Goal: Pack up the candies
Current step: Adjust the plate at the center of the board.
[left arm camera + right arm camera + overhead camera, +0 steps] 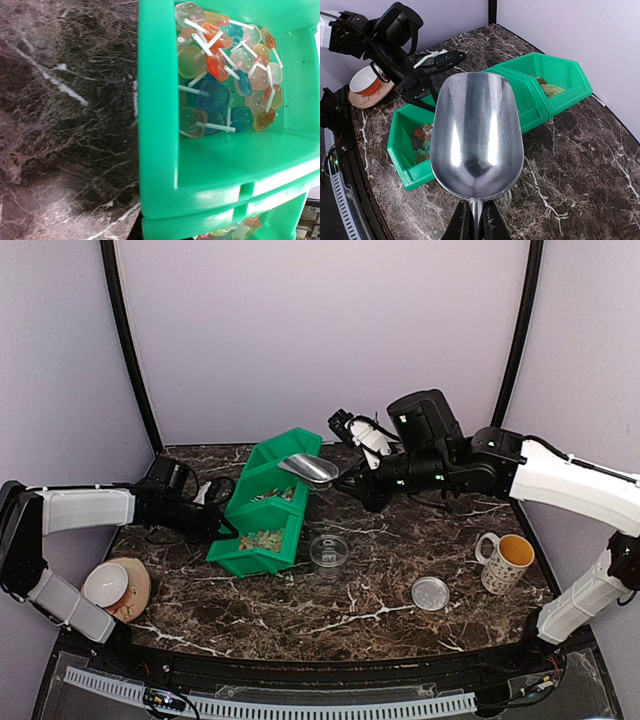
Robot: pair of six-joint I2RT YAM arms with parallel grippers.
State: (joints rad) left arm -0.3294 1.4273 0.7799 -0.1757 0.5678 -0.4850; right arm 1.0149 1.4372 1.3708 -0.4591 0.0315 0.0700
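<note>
In green bin (160, 125): candies (225, 75); right hand (476, 220) pinches empty scoop (475, 135), left hand (225, 527) bin wall.

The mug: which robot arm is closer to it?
Right. The right arm reaches over the table just behind the mug, its jaws holding a scoop. The left arm is far across, at the green bins.

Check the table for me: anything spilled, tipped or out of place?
Nothing stands out. The candies are all inside the green bins, which sit flat; the scoop in the right gripper is empty.
</note>
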